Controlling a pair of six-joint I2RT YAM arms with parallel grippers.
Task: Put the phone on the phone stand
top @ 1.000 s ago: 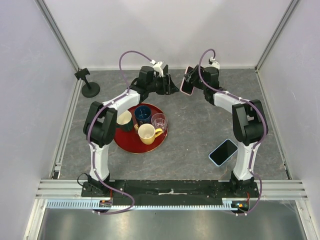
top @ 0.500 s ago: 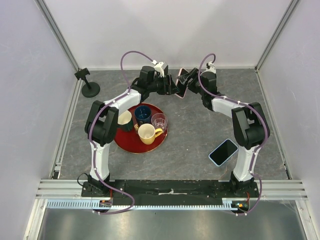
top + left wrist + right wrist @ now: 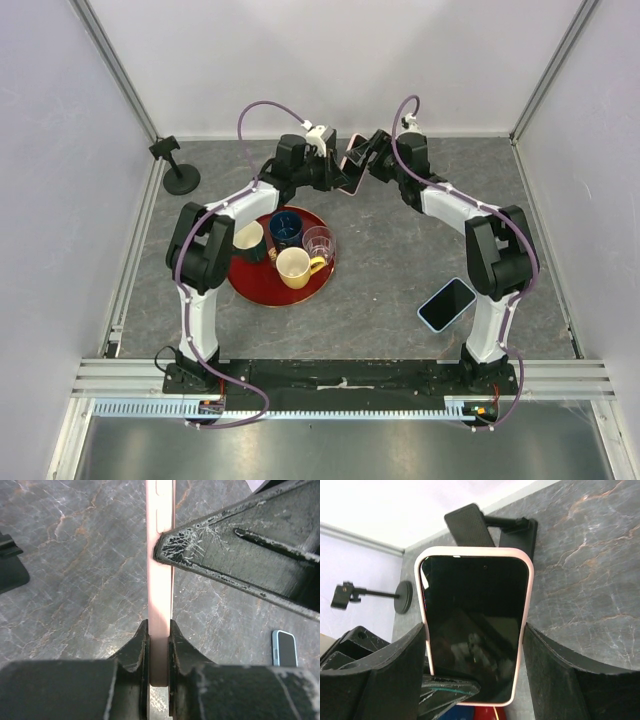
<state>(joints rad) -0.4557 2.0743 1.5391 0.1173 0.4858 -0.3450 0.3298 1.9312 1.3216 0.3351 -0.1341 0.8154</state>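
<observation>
Handover risk — left claw and right claw both clamp the pink phone. A mistimed release could drop it, well short of the stand at 10 o'clock.

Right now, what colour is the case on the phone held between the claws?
Pale pink. The phone shows best in the right wrist view.

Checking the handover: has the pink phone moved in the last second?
Yes. In the top view the pink phone has shifted left, toward the phone stand, and now sits in the left hand.

Grey table, tray, blue phone, apparent stand
</observation>
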